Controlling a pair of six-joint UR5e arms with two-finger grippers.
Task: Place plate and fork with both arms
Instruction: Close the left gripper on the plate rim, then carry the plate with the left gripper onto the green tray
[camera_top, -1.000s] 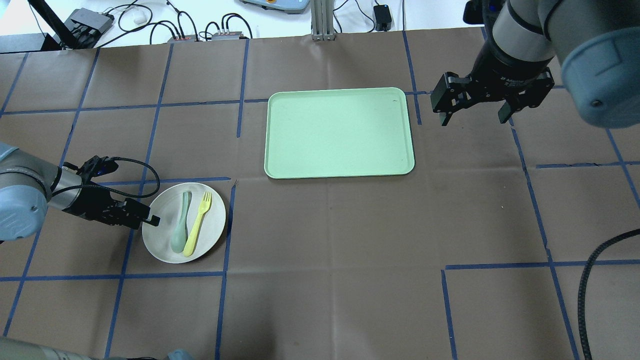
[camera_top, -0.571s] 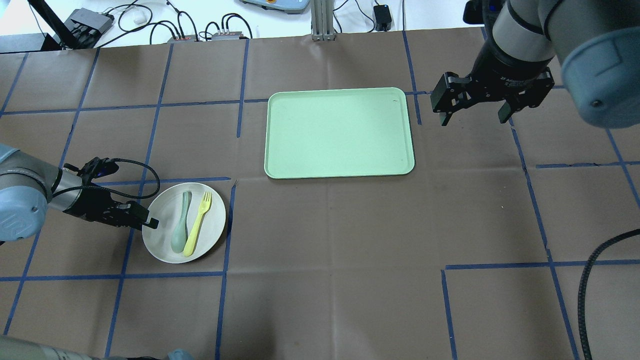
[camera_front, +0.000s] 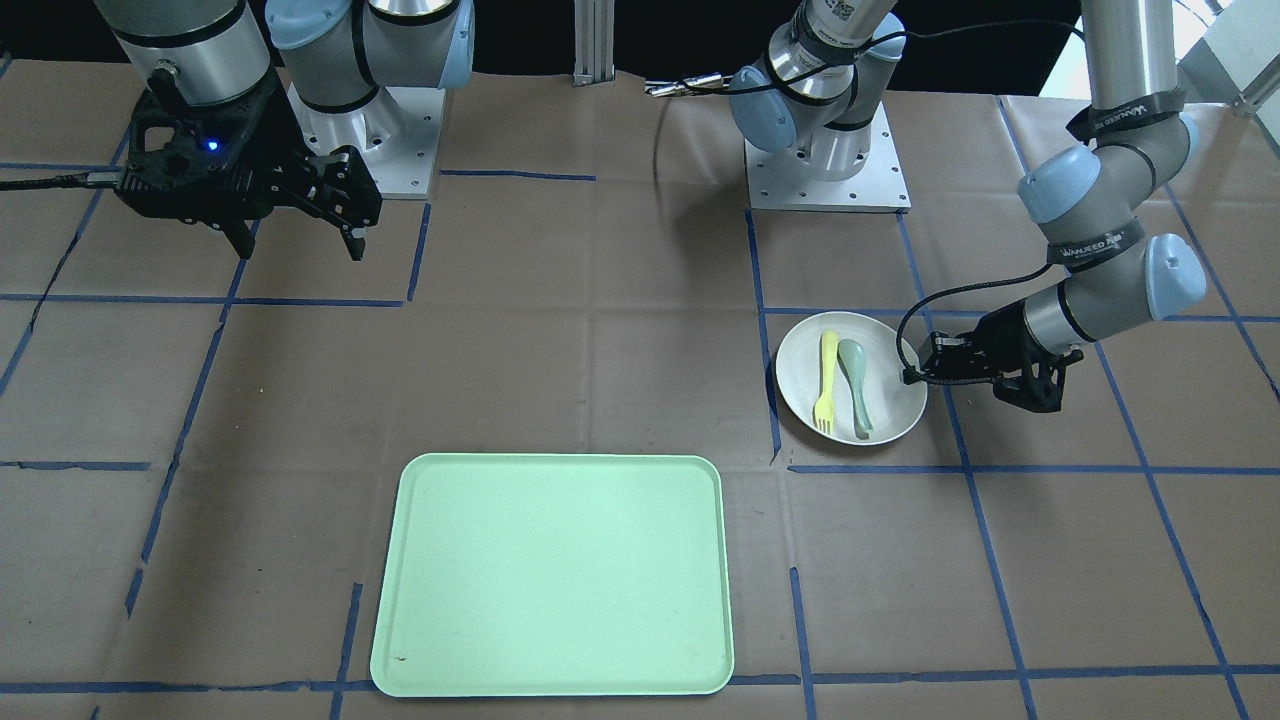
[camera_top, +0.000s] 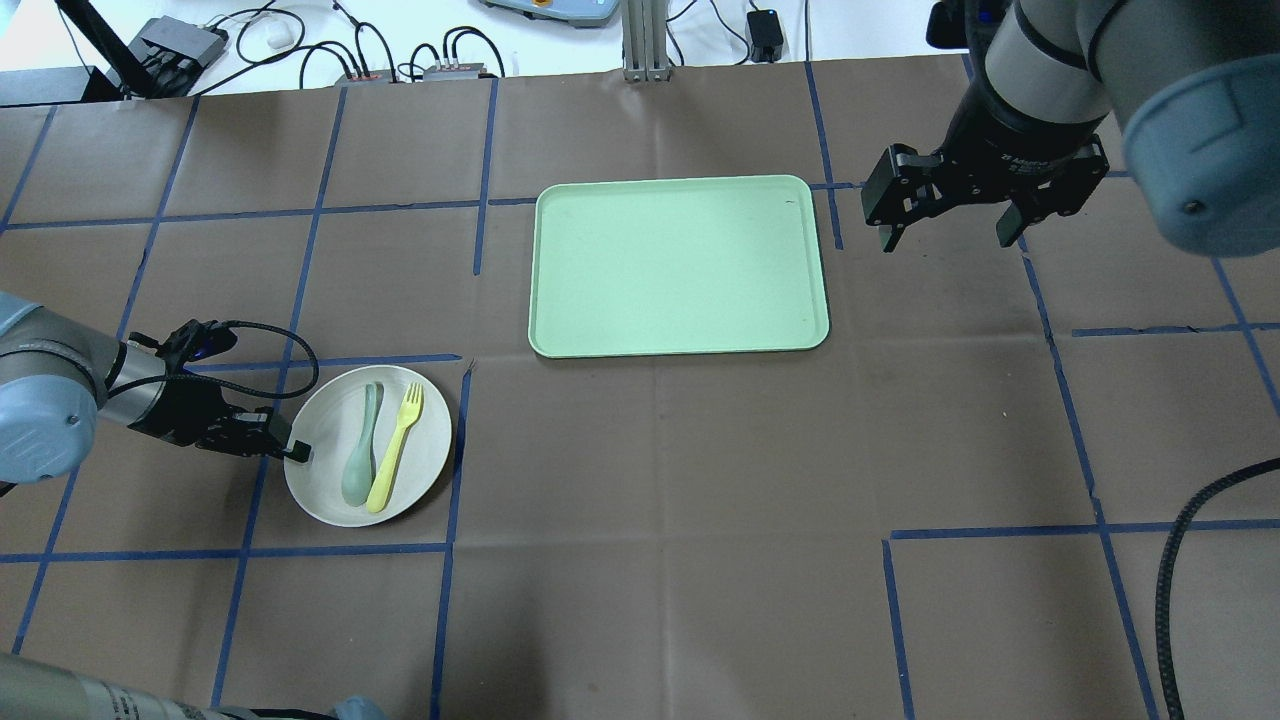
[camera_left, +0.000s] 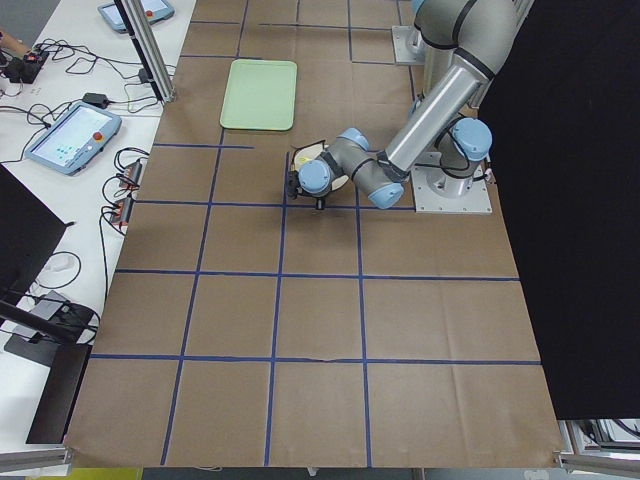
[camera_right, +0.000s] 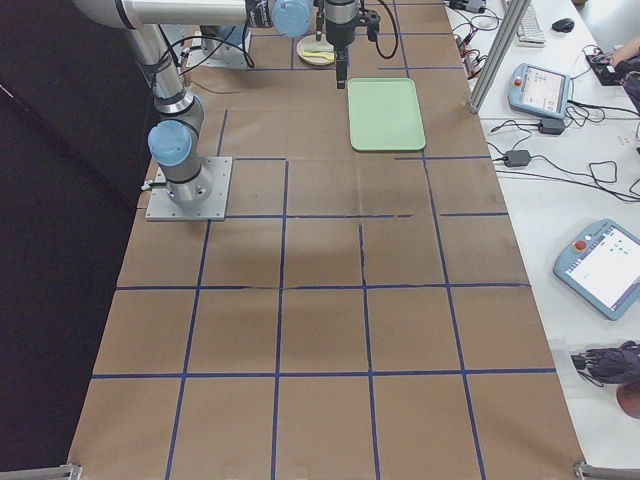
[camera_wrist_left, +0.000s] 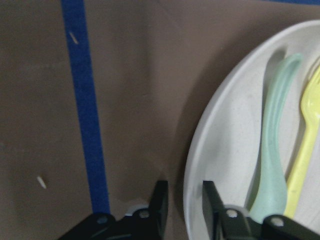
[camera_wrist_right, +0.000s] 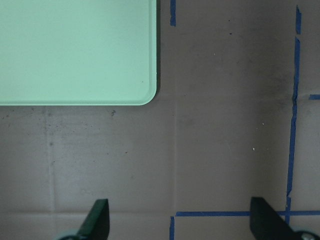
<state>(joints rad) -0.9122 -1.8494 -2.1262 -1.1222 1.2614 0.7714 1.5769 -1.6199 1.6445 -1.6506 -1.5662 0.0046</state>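
Brown-papered worktop (camera_top: 650, 450); left gripper (camera_top: 298, 452) at the rim of the plate (camera_top: 430, 450).
Plate sits near the worktop's left edge, rim between the narrowly parted jaws; fork (camera_top: 397, 447) lies on it, handle toward the robot; right gripper (camera_top: 950, 235), spread wide, hovers well apart by the tray (camera_top: 680, 265).

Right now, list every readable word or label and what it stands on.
"WANJEED", partly blurred: black cable strap round the silver-grey left arm.
Lettering too small to read: black wrist collar of the right arm.
Mint-green rectangular tray: none.
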